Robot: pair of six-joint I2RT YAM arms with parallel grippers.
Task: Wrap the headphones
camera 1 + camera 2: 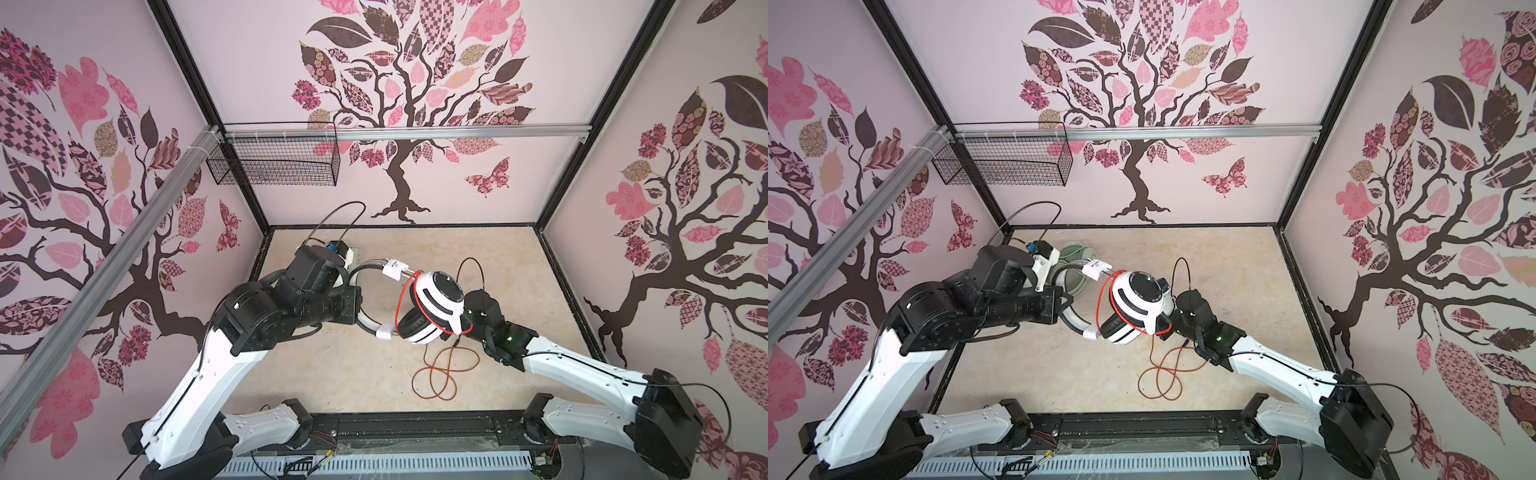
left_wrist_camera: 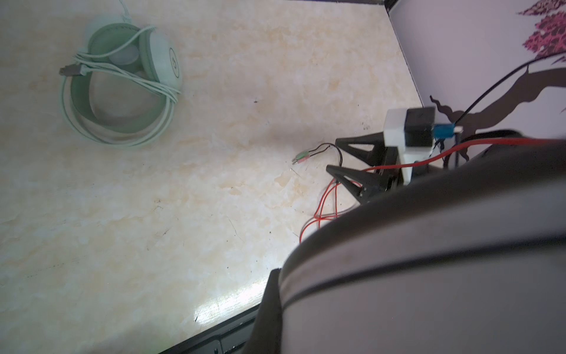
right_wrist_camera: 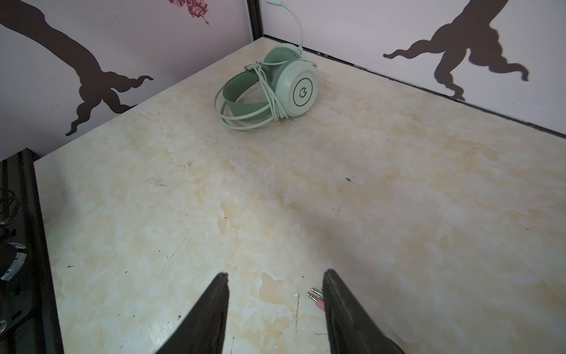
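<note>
The white headphones (image 1: pixel 436 303) with black pads hang above the table, and my left gripper (image 1: pixel 360 309) is shut on their headband (image 2: pixel 428 275). Their orange-red cord (image 1: pixel 398 303) runs round the earcups, and the rest lies in loops on the table (image 1: pixel 444 374). The cord's plugs (image 3: pixel 315 294) rest on the table by one finger of my right gripper (image 3: pixel 275 277). That gripper is open with nothing between its fingers, just behind the earcups. The mint-green headphones (image 3: pixel 275 89) lie at the back left with their pale cord wound round them.
A black wire basket (image 1: pixel 274 162) hangs on the aluminium rail (image 1: pixel 415 133) high at the back left. Patterned walls close in the marbled table (image 1: pixel 374 374) on three sides, and a black frame edge (image 1: pixel 415 419) runs along the front.
</note>
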